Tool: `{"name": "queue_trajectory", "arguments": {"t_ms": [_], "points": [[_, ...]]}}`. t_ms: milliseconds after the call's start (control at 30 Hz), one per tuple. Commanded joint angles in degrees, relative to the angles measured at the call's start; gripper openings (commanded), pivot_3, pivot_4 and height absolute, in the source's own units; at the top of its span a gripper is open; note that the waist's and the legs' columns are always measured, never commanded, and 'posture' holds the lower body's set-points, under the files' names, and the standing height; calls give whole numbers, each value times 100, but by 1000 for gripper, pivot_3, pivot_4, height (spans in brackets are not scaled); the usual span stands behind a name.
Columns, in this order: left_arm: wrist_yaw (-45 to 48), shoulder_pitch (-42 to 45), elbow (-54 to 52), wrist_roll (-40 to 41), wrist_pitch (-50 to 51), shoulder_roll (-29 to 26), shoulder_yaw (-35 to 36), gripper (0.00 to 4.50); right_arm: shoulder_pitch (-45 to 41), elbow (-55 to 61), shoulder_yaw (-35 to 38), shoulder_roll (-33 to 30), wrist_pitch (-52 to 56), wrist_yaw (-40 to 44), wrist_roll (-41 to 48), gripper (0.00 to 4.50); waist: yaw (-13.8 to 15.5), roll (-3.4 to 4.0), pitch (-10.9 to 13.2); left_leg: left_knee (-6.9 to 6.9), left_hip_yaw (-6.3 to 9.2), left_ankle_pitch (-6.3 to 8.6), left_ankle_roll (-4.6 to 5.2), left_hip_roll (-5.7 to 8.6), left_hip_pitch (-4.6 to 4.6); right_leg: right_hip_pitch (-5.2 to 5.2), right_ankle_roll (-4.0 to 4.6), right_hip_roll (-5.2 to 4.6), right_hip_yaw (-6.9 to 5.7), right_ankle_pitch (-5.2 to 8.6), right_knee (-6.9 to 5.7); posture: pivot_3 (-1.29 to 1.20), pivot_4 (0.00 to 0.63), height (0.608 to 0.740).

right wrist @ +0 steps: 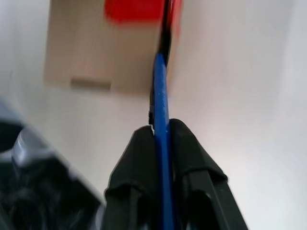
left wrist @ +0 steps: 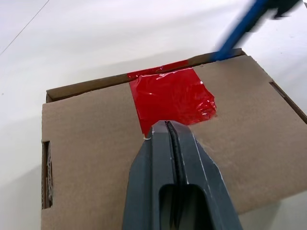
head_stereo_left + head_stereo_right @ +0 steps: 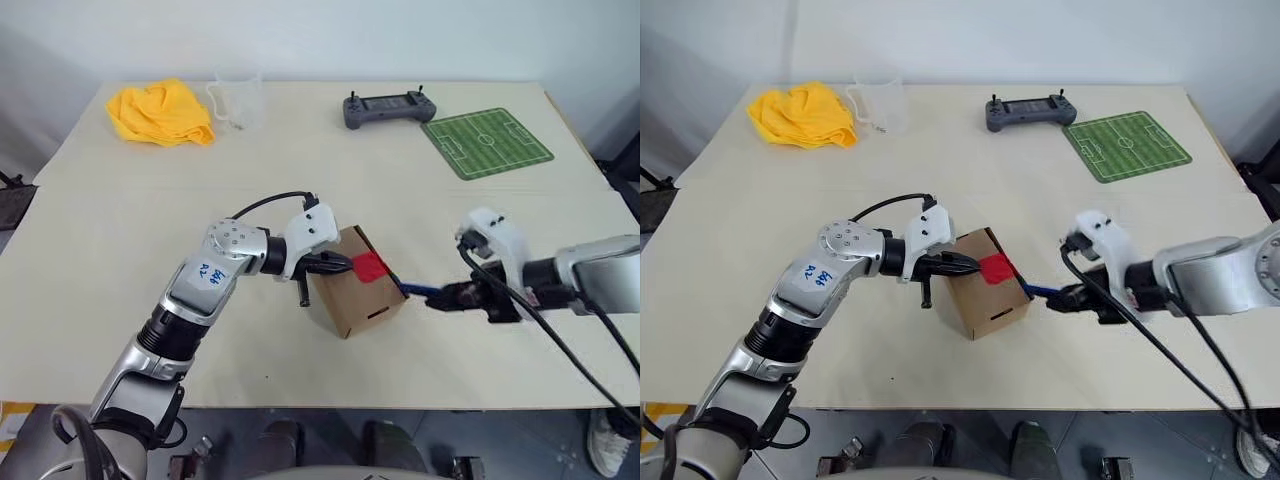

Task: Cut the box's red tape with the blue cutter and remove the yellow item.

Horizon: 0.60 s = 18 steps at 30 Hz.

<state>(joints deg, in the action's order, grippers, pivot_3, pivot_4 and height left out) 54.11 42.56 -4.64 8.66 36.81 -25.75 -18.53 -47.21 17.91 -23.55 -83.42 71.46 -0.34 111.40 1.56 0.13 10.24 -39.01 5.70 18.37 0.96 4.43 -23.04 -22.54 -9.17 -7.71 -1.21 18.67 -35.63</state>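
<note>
The left claw (image 2: pixel 169 132) is pressed shut, empty, its tip resting on the box (image 3: pixel 350 295) at the near edge of the red tape (image 2: pixel 172 96). The right claw (image 1: pixel 160 129) pinches the blue cutter (image 1: pixel 160 100), whose tip reaches the box's taped edge.

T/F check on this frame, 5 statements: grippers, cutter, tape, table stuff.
1. The right gripper is shut on the blue cutter. True.
2. The left gripper is open wide above the box. False: its fingers are shut, tips at the edge of the red tape.
3. The cutter's tip is at the box edge by the tape. True.
4. The yellow cloth lies on the box. False: it lies at the table's far left corner, apart from the box.
5. The green pitch mat sits beside the grey controller. True.
</note>
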Motion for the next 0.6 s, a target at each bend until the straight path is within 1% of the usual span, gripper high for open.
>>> {"name": "queue_trajectory", "arguments": {"t_ms": [33,200,300,367,400,467,500,533,600], "points": [[-24,-147,115,-105,188,6,-260,0,-231,295,-376,-446,280,886,160,98,1,0,0,0,0,0,0,0,0,-1,0,0,0,0,3,0,150,740],[-3,-107,140,-100,156,-3,-271,0,-674,276,-512,-896,392,1490,160,98,4,1,0,1,0,0,0,-1,-1,-4,0,-1,2,0,9,0,150,740],[66,-84,158,-81,71,-60,-209,0,-1118,98,-374,-1107,603,1735,160,98,8,4,2,1,-2,0,0,1,-4,-8,0,-3,3,0,11,0,150,740],[159,-79,146,-28,-29,-106,-132,0,-1256,-79,-151,-1419,788,1935,160,98,13,5,2,1,-2,1,-1,0,-5,-9,1,-2,2,1,13,0,150,740],[208,-67,143,8,-61,-130,-87,0,-1159,-106,0,-1700,883,2129,160,98,17,5,3,2,-2,1,-1,0,-7,-10,2,-3,2,1,14,0,150,740],[282,3,159,94,-72,-189,49,0,-684,-152,445,-2367,872,2509,160,98,37,12,7,3,-1,1,-1,0,-14,-14,2,-4,4,1,15,0,150,740],[360,27,189,142,-148,-235,112,0,-444,-205,659,-2596,836,2706,160,98,33,13,7,5,-1,2,0,-1,-16,-16,2,-3,3,1,14,0,150,740],[420,47,214,176,-213,-280,161,0,-240,-298,822,-2724,756,2770,160,98,26,13,7,10,-2,2,0,-1,-16,-18,2,-1,2,1,12,0,150,740],[480,52,266,227,-330,-349,259,0,118,-467,1054,-2769,493,2525,160,98,-28,14,7,13,-7,2,0,-4,-15,-17,2,-2,2,1,10,0,150,740]]}}
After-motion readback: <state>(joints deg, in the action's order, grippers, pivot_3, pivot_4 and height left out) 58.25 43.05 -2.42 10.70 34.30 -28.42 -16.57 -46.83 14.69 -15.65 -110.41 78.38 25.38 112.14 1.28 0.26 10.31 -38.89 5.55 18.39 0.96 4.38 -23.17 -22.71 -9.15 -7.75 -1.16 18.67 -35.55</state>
